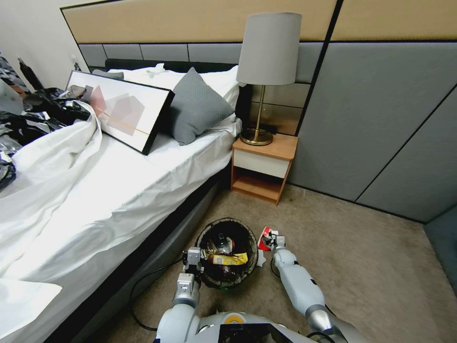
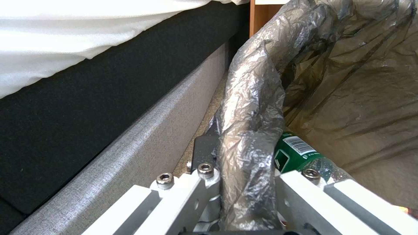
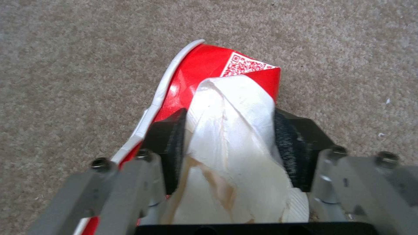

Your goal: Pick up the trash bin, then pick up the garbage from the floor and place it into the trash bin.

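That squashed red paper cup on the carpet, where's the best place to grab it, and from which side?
Best across its flattened body, coming down from above. The red paper cup lies crushed on the carpet, so its thin sides fit between the pads. The right tool is already closing there, around the cup's white inner wall. The left tool grips the trash bin rim.

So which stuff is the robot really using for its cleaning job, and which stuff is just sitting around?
For the job:
- trash bin, its bagged rim pinched by the left end effector
- squashed red-and-white paper cup, with the right end effector closing around it on the carpet
- yellow wrapper and green bottle, already in the bin

Just sitting around:
- bed
- grey pillow
- framed picture
- lamp
- nightstand
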Robot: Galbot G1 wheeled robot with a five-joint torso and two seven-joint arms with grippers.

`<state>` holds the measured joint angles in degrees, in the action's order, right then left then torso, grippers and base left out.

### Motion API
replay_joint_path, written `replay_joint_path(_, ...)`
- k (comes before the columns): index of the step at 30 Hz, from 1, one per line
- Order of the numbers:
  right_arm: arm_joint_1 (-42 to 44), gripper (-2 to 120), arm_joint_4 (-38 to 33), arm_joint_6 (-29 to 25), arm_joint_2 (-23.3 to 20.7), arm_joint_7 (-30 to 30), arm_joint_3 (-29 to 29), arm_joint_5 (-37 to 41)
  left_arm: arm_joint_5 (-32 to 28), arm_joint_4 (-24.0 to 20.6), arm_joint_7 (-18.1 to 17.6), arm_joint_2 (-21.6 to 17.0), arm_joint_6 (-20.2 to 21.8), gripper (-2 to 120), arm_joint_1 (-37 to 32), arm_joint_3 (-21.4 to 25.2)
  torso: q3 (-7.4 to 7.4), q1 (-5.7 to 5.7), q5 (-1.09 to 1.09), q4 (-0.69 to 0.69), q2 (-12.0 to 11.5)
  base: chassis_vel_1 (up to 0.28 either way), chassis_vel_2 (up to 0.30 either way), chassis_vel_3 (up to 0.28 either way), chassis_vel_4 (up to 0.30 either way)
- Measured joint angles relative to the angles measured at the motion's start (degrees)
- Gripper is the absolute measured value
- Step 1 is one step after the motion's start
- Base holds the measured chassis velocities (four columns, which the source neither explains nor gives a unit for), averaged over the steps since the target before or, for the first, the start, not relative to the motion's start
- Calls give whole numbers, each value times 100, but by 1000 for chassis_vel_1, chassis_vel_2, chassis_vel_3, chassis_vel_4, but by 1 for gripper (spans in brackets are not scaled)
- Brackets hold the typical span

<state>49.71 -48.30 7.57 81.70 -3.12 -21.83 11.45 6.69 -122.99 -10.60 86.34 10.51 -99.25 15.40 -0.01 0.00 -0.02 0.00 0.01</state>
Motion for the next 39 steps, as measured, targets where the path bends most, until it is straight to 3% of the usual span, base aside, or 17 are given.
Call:
replay_joint_path(14, 27, 14, 37, -195, -30, -5, -30, -44, 3, 30, -2, 0, -6, 1, 17, -7, 0, 0, 2, 1, 0, 0, 0, 0, 0)
replay_joint_path(27, 69, 12, -62, -376, -53, -30, -71, -52, 29, 31, 0, 12, -8, 1, 13, -26, 2, 0, 4, 0, -1, 0, 0, 0, 0)
replay_joint_path(33, 388, 11, -1204, -456, -159, -36, -29, 116, 30, 48, 5, 8, -8, 1, 30, -22, 2, 0, 3, -1, -1, 0, 0, 0, 0)
replay_joint_path(39, 697, 11, -2508, -1164, -215, 74, -30, 214, 28, 76, 11, 9, -8, 1, 55, -25, 2, 0, 4, 0, -1, 0, 0, 0, 0)
